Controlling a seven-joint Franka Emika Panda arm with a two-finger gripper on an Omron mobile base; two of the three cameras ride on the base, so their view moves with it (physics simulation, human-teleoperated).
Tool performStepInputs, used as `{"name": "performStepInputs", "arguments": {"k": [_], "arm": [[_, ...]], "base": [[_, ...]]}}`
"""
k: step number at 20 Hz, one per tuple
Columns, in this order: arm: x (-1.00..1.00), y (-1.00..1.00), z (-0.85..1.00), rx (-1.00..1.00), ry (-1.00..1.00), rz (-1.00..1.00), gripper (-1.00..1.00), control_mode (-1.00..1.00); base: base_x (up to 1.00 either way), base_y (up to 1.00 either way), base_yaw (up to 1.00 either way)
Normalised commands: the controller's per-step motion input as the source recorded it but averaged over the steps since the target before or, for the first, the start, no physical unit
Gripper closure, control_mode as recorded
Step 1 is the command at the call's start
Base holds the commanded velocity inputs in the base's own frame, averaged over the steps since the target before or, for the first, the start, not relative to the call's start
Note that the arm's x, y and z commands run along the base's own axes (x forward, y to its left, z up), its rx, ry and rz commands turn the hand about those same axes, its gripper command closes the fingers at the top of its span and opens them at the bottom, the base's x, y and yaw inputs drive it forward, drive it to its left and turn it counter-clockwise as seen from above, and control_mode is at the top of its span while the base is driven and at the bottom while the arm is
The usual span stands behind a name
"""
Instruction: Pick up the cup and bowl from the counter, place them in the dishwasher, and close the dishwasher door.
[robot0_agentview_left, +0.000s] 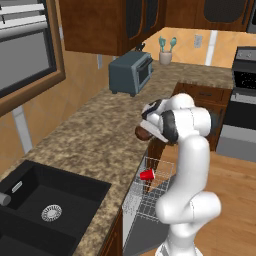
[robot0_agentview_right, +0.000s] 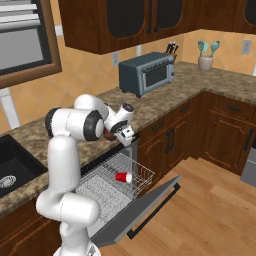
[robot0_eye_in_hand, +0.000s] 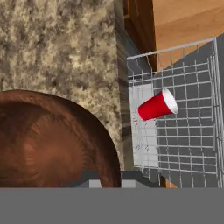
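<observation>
Now the bowl (robot0_eye_in_hand: 48, 140) is being gripped at the counter (robot0_agentview_left: 90, 135) edge.
The gripper (robot0_agentview_right: 120, 131) is clamped on its rim; the cup (robot0_eye_in_hand: 157, 105) already lies in the dishwasher (robot0_agentview_right: 107, 187) rack, at three o'clock in the hand view. A lift toward the rack is called for next, judging by this.
</observation>
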Motion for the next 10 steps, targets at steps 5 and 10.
{"name": "performStepInputs", "arguments": {"k": [5,10], "arm": [[-1.0,-0.96,-0.13,0.05,0.03,-0.05,1.0,-1.0],[-0.99,-0.58,-0.55,0.05,0.03,-0.03,1.0,-1.0]], "base": [[0.0,0.0,0.0],[0.0,0.0,0.0]]}}
